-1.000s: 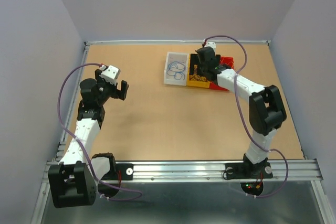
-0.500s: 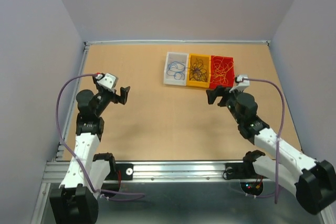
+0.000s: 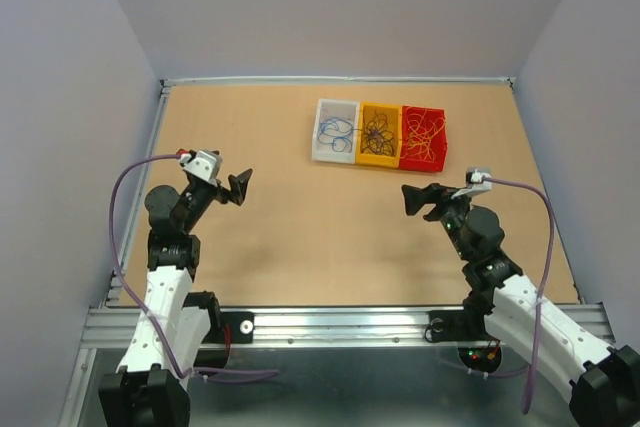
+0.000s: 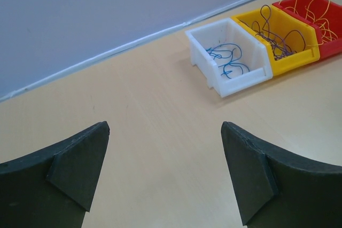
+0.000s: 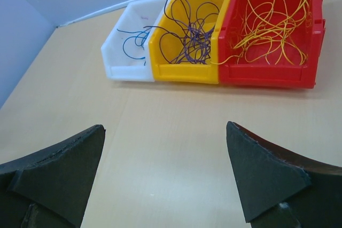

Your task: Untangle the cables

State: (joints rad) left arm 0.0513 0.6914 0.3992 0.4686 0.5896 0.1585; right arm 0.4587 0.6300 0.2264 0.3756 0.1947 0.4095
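Note:
The cables lie sorted by colour in a row of three bins at the back of the table. Blue cables (image 3: 335,130) (image 4: 227,60) are in the white bin (image 3: 335,102). Dark purple cables (image 3: 378,133) (image 5: 189,38) fill the yellow bin (image 3: 378,160), some looping above its rim. Yellow-orange cables (image 3: 424,135) (image 5: 270,30) are in the red bin (image 3: 423,163). My left gripper (image 3: 238,187) (image 4: 164,126) hangs open over bare table, well left of the bins. My right gripper (image 3: 418,197) (image 5: 164,126) is open too, just in front of the bins, holding nothing.
Grey walls close the table on the left, back and right. A metal rail (image 3: 340,322) with the arm bases runs along the near edge. Thick lilac cables (image 3: 115,217) loop beside each arm.
My right arm has drawn back from over the bins to the near right, uncovering the yellow and red bins. My left arm has risen slightly. Both grippers stayed open.

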